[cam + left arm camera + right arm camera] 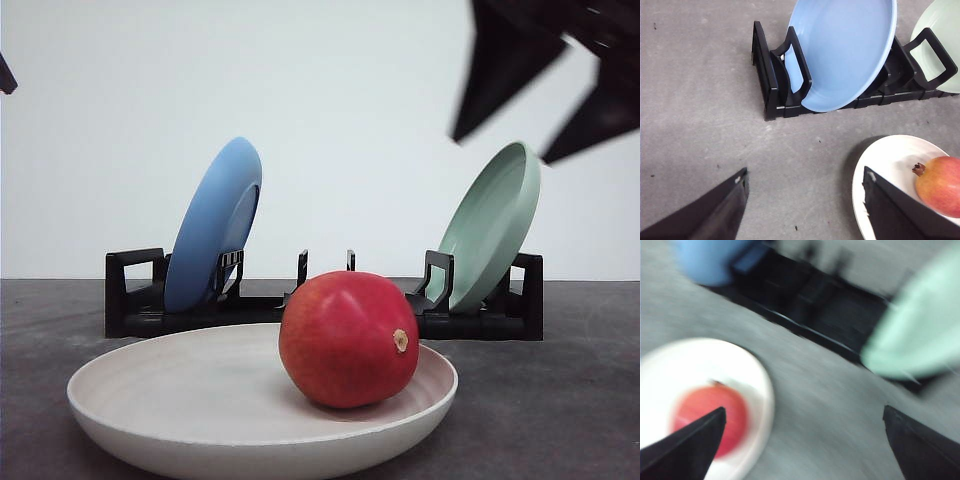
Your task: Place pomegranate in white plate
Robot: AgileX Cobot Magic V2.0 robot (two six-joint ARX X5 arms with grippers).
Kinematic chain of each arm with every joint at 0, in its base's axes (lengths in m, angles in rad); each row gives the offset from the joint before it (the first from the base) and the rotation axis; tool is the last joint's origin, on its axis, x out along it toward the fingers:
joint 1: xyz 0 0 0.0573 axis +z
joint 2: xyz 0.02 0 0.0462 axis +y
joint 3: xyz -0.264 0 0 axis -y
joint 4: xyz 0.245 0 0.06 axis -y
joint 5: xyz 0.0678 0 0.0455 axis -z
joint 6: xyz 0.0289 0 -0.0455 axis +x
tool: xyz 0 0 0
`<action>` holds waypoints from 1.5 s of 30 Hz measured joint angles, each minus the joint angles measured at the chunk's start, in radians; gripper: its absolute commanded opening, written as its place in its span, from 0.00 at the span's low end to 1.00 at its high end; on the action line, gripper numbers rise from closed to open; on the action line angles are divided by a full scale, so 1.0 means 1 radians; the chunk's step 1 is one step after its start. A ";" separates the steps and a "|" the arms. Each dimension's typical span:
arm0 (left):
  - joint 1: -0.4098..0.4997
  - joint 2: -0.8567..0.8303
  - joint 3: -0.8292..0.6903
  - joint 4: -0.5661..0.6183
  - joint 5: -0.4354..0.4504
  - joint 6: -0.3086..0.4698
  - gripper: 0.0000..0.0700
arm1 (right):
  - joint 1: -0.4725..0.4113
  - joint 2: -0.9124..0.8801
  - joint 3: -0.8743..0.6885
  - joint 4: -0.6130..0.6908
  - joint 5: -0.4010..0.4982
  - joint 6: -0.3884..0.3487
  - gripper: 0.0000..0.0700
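Red pomegranate (348,340) is seated inside the white plate (160,390); placement is judged complete. Right gripper (545,100) is raised above the plate, spread, empty.

Pomegranate (348,340) in plate (150,395).
Both lie below and left of the raised right gripper (545,95); rack (140,300) stands behind the plate.

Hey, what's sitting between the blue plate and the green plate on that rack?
Nothing. In the front view the black rack has only empty slots and short posts between the blue plate and the green plate.
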 measured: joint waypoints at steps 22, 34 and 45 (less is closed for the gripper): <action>0.000 0.000 0.000 -0.009 0.000 0.006 0.62 | -0.227 -0.176 -0.190 0.023 -0.068 0.006 0.87; 0.000 -0.002 0.000 -0.027 0.000 0.009 0.03 | -0.227 -0.176 -0.190 0.046 -0.053 0.000 0.05; 0.000 -0.005 -0.001 -0.024 0.000 0.011 0.03 | -0.227 -0.176 -0.190 0.049 -0.053 0.000 0.05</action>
